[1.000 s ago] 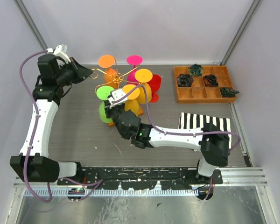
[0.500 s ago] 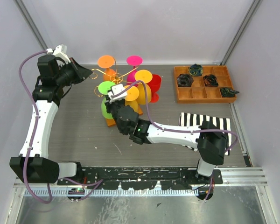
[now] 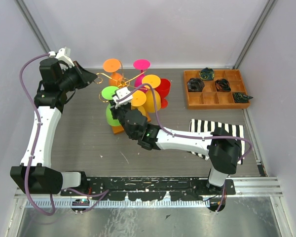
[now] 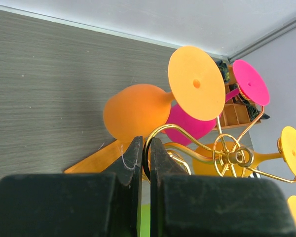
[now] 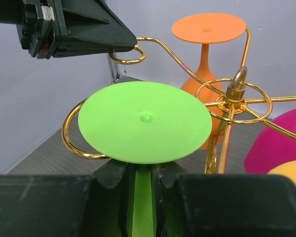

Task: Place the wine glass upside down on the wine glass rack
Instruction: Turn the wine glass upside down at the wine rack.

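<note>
Well, your right gripper (image 5: 143,180) pinches the lime-green plastic wine glass (image 5: 145,121) by its stem, bowl hidden; left gripper (image 4: 144,150) clamps a scroll of the gold wire rack (image 4: 235,157).

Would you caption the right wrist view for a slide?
Right tool grips the inverted green wine glass by its stem; left tool pinches the gold wine glass rack.

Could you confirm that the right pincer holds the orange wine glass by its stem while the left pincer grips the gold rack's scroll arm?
Not quite: the right wrist view shows the wine glass in the right pincer is green, not orange. The left pincer does grip a scroll arm of the gold rack.
</note>
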